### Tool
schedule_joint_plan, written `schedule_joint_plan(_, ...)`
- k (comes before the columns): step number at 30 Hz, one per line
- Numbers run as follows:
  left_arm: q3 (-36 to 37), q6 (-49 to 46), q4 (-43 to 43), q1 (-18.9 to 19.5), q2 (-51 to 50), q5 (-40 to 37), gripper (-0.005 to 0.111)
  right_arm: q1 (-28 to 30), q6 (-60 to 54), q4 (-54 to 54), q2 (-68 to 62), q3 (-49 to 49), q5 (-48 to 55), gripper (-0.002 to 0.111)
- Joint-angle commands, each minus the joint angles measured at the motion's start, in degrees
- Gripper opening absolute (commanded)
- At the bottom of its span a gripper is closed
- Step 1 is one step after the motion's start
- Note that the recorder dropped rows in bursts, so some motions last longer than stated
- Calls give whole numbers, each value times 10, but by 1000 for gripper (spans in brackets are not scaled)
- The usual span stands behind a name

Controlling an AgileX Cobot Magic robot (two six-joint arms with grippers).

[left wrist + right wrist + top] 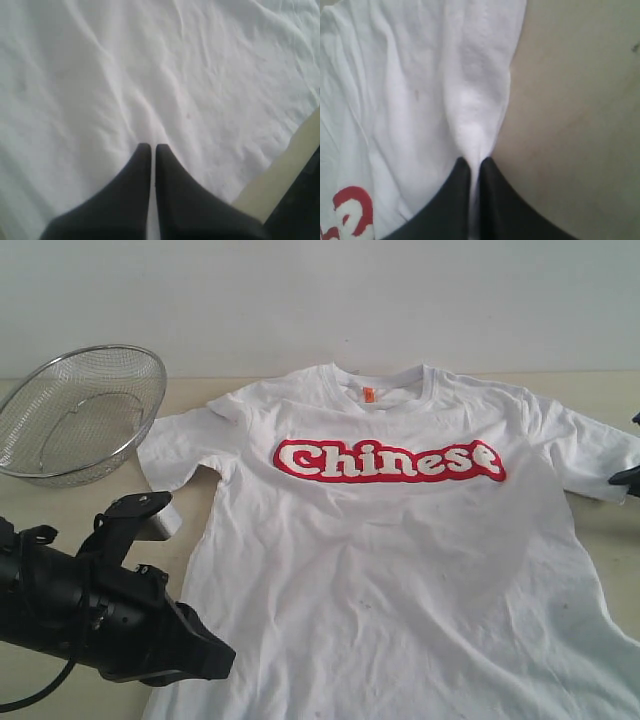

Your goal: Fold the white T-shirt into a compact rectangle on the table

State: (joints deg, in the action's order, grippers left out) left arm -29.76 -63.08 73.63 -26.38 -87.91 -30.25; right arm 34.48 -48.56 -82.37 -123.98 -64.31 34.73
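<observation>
The right wrist view alone shows its pincer (150,148) (474,162) pinching the white T-shirt (400,570).

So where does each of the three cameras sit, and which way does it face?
Exterior: off the arms, looking down across the table at the white T-shirt and a wire basket; left arm in the foreground.
Left wrist: looks along the shut left gripper above the shirt.
Right wrist: looks along the right gripper pinching a sleeve edge.
Shared: all three show the shirt.
</observation>
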Motion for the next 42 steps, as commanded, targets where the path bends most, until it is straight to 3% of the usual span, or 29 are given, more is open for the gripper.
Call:
schedule_joint_plan(1, -2, -4, 6, -2, 5, 5, 4, 3, -20, 34, -8, -11, -17, 0)
schedule_joint_plan(13, -2, -8, 6, -2, 5, 5, 4, -6, -13, 30, 22, -67, 61, 0)
schedule_joint_plan(21, -2, -8, 6, -2, 5, 5, 4, -131, -9, 2, 22, -126, 65, 0)
schedule_joint_plan(29, -2, -8, 6, -2, 5, 3, 4, -239, 1, 21, 22, -151, 5, 0)
schedule_joint_plan(36, -2, -8, 6, -2, 5, 0, 4, -254, 25, 73, 22, -151, 0, 0)
schedule_joint_plan(42, -2, -8, 6, -2, 5, -1, 4, -254, 90, 177, 22, -151, -11, 0)
